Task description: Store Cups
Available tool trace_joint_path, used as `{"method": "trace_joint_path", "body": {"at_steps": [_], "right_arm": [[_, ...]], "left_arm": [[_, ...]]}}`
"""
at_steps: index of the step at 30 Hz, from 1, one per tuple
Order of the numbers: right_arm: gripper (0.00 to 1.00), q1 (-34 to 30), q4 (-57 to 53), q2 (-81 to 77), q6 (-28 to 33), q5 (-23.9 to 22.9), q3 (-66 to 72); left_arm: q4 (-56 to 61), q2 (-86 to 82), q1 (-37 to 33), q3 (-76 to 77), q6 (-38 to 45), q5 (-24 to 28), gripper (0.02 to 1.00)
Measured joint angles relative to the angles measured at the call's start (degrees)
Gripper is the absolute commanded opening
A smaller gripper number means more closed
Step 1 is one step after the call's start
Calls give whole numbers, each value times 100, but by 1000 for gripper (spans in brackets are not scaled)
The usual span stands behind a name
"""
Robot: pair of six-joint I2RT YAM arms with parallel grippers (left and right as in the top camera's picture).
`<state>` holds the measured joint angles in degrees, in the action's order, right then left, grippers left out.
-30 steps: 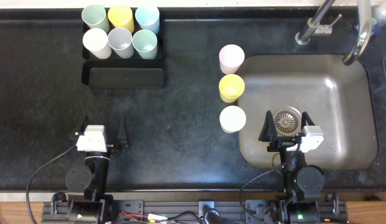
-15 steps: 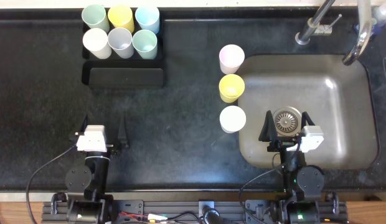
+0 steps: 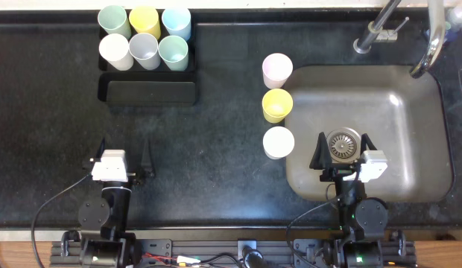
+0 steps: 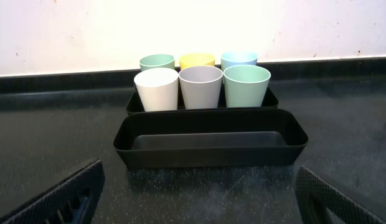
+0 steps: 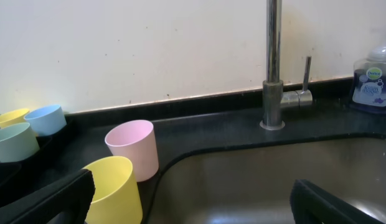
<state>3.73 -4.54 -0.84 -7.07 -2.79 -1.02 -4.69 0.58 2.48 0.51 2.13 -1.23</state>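
Three loose cups stand in a column on the counter by the sink's left rim: a pink cup (image 3: 276, 69) (image 5: 133, 147), a yellow cup (image 3: 277, 104) (image 5: 113, 188) and a white cup (image 3: 279, 142). Several cups (image 3: 144, 36) (image 4: 202, 83) fill the far black tray (image 3: 104, 67). The near black tray (image 3: 149, 93) (image 4: 211, 140) holds nothing. My left gripper (image 3: 123, 156) (image 4: 199, 193) stands open near the counter's front left, facing the trays. Over the sink's front part, my right gripper (image 3: 343, 149) (image 5: 193, 199) stands open.
A steel sink (image 3: 410, 112) (image 5: 274, 180) takes the right side, with a drain (image 3: 343, 144) near the right gripper. A faucet (image 3: 380, 26) (image 5: 273, 68) rises behind it. A soap bottle (image 5: 373, 81) stands at the back right. Dark counter (image 3: 216, 164) lies between the trays and cups.
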Motion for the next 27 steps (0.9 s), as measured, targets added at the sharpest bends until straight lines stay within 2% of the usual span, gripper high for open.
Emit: {"method": "trace_joint_path", "body": {"at_steps": [13, 17, 19, 22, 27], "right_arm": [[996, 0, 2, 0, 2, 0, 0], [996, 0, -2, -2, 0, 0, 0], [998, 0, -4, 4, 0, 0, 0], [998, 0, -2, 15, 0, 0, 0], [996, 0, -4, 17, 0, 0, 0]], "left_arm": [[-2, 48, 0, 7, -48, -4, 998], [-125, 1272, 0, 507, -584, 118, 998], [-372, 2415, 0, 1255, -846, 289, 998], [-1143, 4540, 0, 3241, -1176, 723, 998], [-3080, 7783, 66, 7635, -1565, 1853, 996]]}}
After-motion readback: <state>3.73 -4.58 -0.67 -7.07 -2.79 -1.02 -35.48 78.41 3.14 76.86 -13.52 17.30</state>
